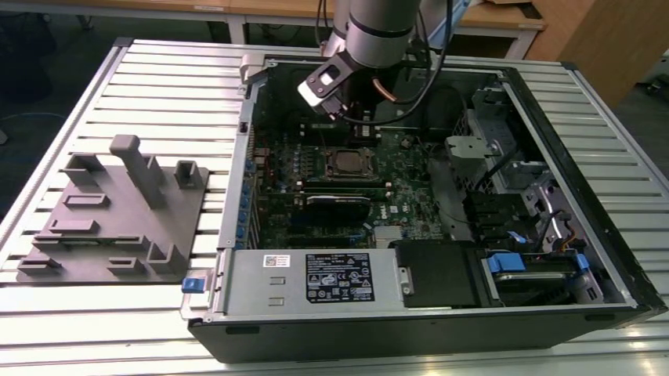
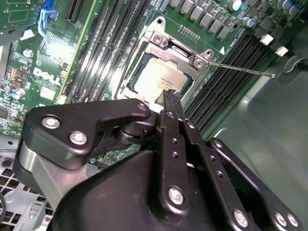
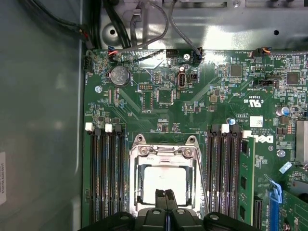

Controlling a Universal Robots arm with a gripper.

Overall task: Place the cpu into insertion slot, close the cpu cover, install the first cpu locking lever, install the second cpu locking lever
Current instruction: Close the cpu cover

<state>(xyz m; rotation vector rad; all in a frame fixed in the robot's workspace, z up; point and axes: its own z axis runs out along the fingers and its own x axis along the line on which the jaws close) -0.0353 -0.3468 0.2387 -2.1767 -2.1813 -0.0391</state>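
Slatted worktop, open computer case. Cpu seated in insertion slot, cpu cover framing it. End effector clenched, empty, tips directly above cpu edge; thin lever juts out beside slot.

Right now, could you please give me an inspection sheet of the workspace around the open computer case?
Surface: slatted metal table bearing the open computer case.
Job's things: the cpu sits in the insertion slot; the cpu cover lies down around it; a thin locking lever juts out from the socket corner.
Clutter: grey fixture plate at the exterior view's left.
Grippers: the gripper, fingers together, tips just over the cpu.
Cables: black cables along the case wall.
Surroundings: wooden furniture behind the table.
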